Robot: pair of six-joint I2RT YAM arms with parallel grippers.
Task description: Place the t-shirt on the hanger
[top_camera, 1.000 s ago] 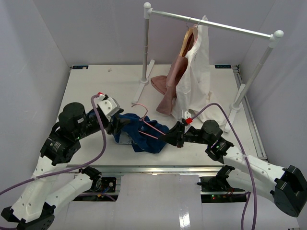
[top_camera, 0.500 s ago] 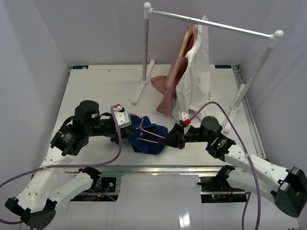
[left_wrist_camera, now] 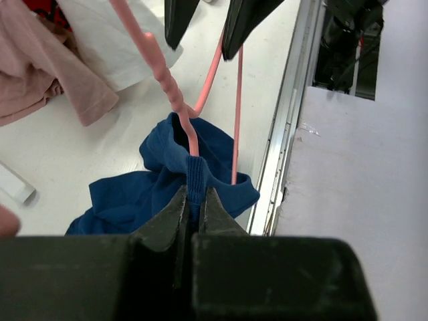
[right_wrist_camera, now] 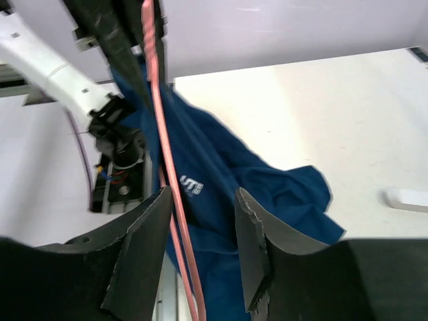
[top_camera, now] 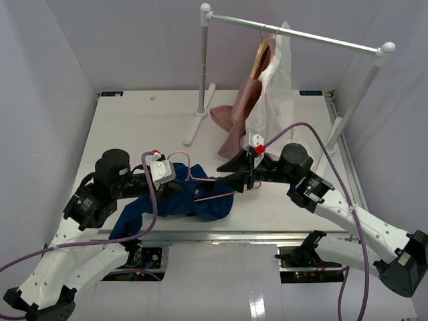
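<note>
Pinching the ribbed neckband of the navy t-shirt (left_wrist_camera: 134, 194), the left gripper (left_wrist_camera: 194, 200) is clenched on the fabric, with its two fingers pressed together around the fold. The shirt lies crumpled on the white table (top_camera: 134, 120) near its front edge, between the two arms, and one tail of it stretches out toward the left arm's base. The pink hanger (left_wrist_camera: 168, 85) is tangled in the shirt. Its thicker arm dips into the cloth just above the pinch, a thin bar runs alongside, and its hook rises behind the left wrist. The right gripper (right_wrist_camera: 202, 200) is released, with its fingers standing apart on either side of the hanger. The hanger passes between them, close to the finger on the left of the wrist view; whether it touches that finger I cannot tell. Right behind this gripper the way is crowded. A dusty-pink garment (top_camera: 239, 124) on a tan wooden hanger and a white garment (top_camera: 274, 114) beside it hang on the white clothes rail (top_camera: 301, 35), and their lower ends reach down to the table just beside the right wrist. One rack foot (top_camera: 195, 127) lies on the table beyond the shirt. A purple cable (top_camera: 150, 207) loops off the left wrist and across the spread part of the shirt.
</note>
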